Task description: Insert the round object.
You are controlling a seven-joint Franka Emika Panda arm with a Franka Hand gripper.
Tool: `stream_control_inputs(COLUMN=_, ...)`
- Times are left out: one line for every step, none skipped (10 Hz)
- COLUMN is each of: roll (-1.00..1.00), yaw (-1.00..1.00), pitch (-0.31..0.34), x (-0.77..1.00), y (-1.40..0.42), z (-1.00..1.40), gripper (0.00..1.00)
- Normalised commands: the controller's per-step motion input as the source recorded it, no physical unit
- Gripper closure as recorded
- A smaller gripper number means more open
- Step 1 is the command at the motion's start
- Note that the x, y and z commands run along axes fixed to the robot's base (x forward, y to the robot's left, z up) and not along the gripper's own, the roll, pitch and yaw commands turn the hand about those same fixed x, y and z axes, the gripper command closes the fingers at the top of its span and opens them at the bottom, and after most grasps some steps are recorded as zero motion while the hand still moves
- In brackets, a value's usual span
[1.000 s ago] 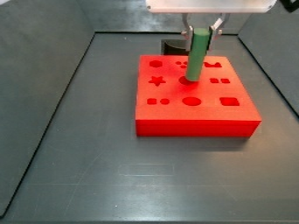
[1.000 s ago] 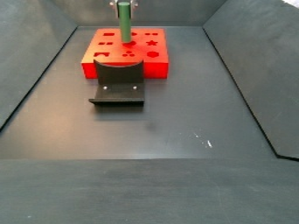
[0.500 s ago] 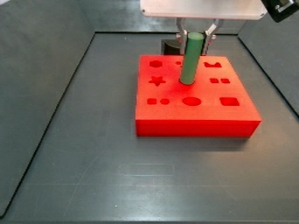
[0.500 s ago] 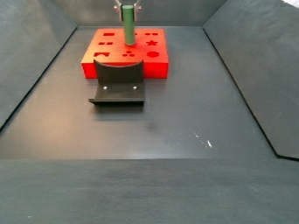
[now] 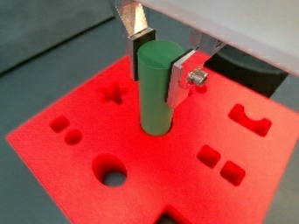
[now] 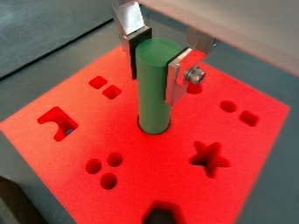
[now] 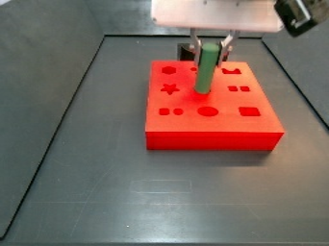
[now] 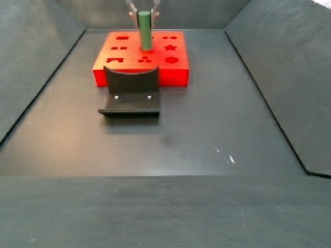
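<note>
Gripper [image 5: 159, 59] clamps the upper part of the round green peg [image 5: 156, 92] between its silver finger plates, holding it upright so it can go straight down. The peg's lower end meets the top of the red block [image 7: 213, 120] near the block's middle, apparently sitting in a round hole there; depth cannot be told. Other cutouts (star [image 6: 211, 157], larger round hole [image 5: 110, 170], small squares) are empty. The dark fixture [image 8: 131, 95] stands just beside the block, untouched. Insertion looks underway, not finished.
</note>
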Motion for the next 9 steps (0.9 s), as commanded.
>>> stream_control_inputs(roll=0.00, yaw=0.00, pitch=-0.259, x=0.46, y=0.05, z=-0.61, gripper=1.00)
stream_control_inputs(roll=-0.01, yaw=0.00, pitch=-0.274, x=0.48, y=0.03, z=-0.60, gripper=1.00)
stream_control_inputs(roll=-0.02, yaw=0.00, pitch=-0.239, x=0.21, y=0.03, z=-0.71, gripper=1.00)
stream_control_inputs(roll=0.00, yaw=0.00, pitch=-0.191, x=0.00, y=0.04, z=-0.85, gripper=1.00)
stream_control_inputs(roll=0.01, yaw=0.00, pitch=-0.134, x=-0.13, y=0.00, z=-0.75, gripper=1.00)
stream_control_inputs(roll=0.00, yaw=0.00, pitch=-0.007, x=0.00, y=0.00, z=0.00, gripper=1.00)
stream_control_inputs(roll=0.00, yaw=0.00, pitch=0.000, x=0.00, y=0.00, z=0.00, gripper=1.00)
stream_control_inputs(roll=0.03, yaw=-0.01, pitch=0.000, x=0.00, y=-0.07, z=0.00, gripper=1.00)
stream_control_inputs(roll=0.03, yaw=-0.03, pitch=0.000, x=-0.04, y=-0.10, z=-0.06, gripper=1.00)
